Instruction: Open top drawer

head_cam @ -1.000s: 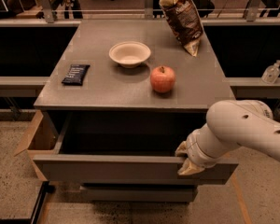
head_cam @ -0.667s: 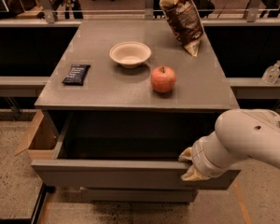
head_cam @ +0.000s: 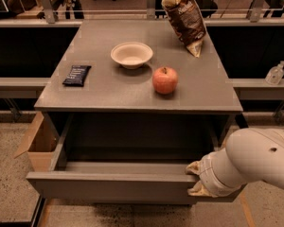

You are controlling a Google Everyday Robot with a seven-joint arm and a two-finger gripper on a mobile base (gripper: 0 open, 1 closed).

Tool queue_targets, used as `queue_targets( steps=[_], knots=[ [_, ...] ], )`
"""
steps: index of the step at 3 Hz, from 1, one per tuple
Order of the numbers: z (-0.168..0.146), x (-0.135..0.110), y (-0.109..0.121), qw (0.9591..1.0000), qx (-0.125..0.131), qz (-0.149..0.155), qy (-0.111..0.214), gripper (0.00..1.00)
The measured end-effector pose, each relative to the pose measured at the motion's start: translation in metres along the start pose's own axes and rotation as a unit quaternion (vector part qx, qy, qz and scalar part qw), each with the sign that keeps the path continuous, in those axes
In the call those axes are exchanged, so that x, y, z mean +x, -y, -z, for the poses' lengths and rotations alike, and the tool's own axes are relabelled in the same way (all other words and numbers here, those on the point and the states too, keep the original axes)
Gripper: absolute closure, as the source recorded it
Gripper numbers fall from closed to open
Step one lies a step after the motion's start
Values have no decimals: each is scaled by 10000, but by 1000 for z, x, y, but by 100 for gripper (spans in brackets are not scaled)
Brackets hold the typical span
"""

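Drawer position: the top drawer (head_cam: 113, 186) is directly under the worktop (head_cam: 109, 91), drawn well out toward the camera.
Drawer axis: its long side runs left to right, parallel to the worktop's front edge. The flat front faces the camera and the box opens upward.
Drawer make: matte grey with a plain front and no handle. The inside is a shallow grey box, shadowed at the back.
Gripper: the gripper (head_cam: 197, 178) is at the right end of the drawer front, on its top edge.
Jaws: closed over the front panel's top edge, with one pale pad inside the box and one on the outer face.
Arm: the white, rounded arm (head_cam: 255, 162) enters from the lower right.
Worktop: a grey, smooth, square slab.
On it: a cream bowl (head_cam: 131, 55) at centre, a red apple (head_cam: 164, 79) just right of it and nearer, and a dark flat packet (head_cam: 77, 74) at left. A crinkled brown chip bag (head_cam: 184, 18) stands tilted at the far right.
Room: speckled floor (head_cam: 9, 174) and an open cardboard box (head_cam: 38, 143) to the left of the drawer. A clear bottle (head_cam: 275, 73) sits on a ledge at right, and a metal rail (head_cam: 109, 12) runs behind.
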State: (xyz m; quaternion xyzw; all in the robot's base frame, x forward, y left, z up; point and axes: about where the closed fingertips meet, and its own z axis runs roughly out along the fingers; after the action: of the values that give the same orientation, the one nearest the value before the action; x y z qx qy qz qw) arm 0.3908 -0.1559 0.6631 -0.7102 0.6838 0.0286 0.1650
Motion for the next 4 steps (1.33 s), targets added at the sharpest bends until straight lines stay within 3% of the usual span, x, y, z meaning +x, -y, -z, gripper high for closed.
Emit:
queue_targets(
  steps=[1,2,4],
  knots=[
    [0,0,0,10000,0,-1,0,100],
    [-6,0,-23,9999,-58,-142,61,100],
    [-5,-1,-23,9999,-54,-140,57,98]
  ],
)
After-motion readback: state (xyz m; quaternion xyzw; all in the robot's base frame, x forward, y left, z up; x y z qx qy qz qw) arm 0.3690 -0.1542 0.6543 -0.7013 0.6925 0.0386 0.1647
